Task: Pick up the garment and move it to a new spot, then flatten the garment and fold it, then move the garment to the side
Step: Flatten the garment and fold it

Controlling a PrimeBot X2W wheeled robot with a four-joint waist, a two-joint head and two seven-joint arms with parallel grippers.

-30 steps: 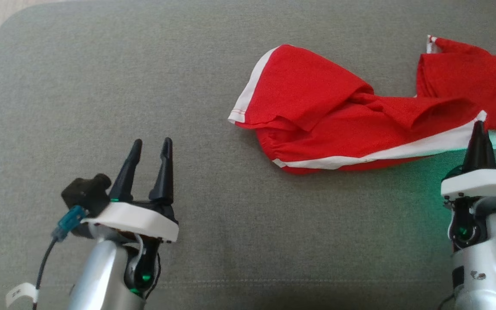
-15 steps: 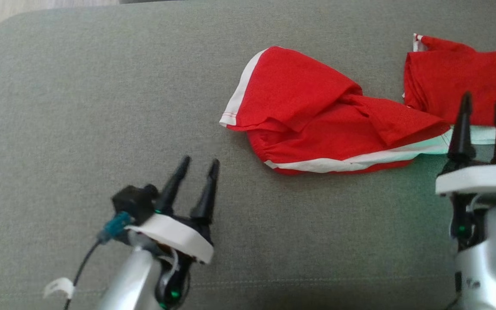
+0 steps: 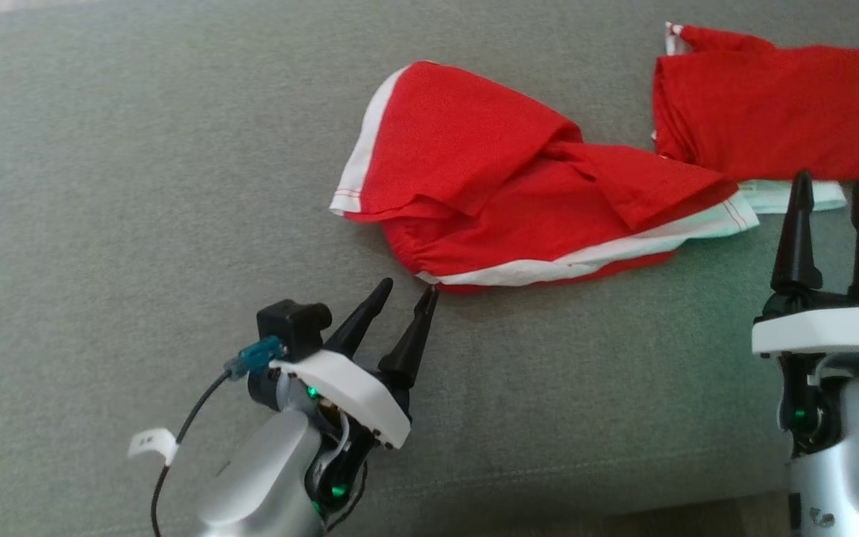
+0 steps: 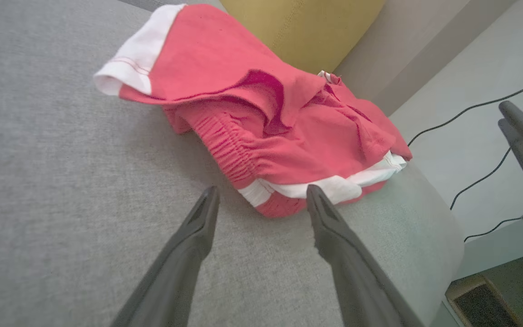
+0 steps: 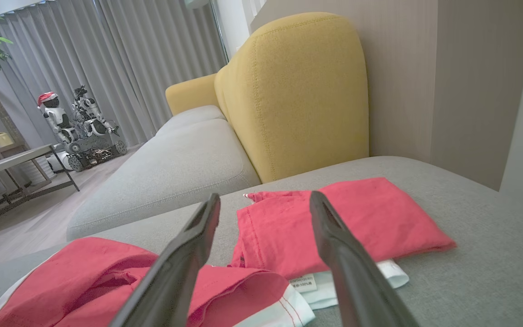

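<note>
Just ahead of our left claw (image 3: 409,287), fingers spread, the crumpled red shorts (image 3: 504,194) lie on the sofa cushion (image 3: 139,186), waistband corner almost touching its tips. Our right claw (image 3: 831,181), also spread and empty, sits near the striped hem, a folded red garment (image 3: 772,112) beyond it. We judge flattening is starting: each claw must pinch an edge and pull outward. A second ago the right claw was pressed together at that hem, the left farther to the left.
</note>
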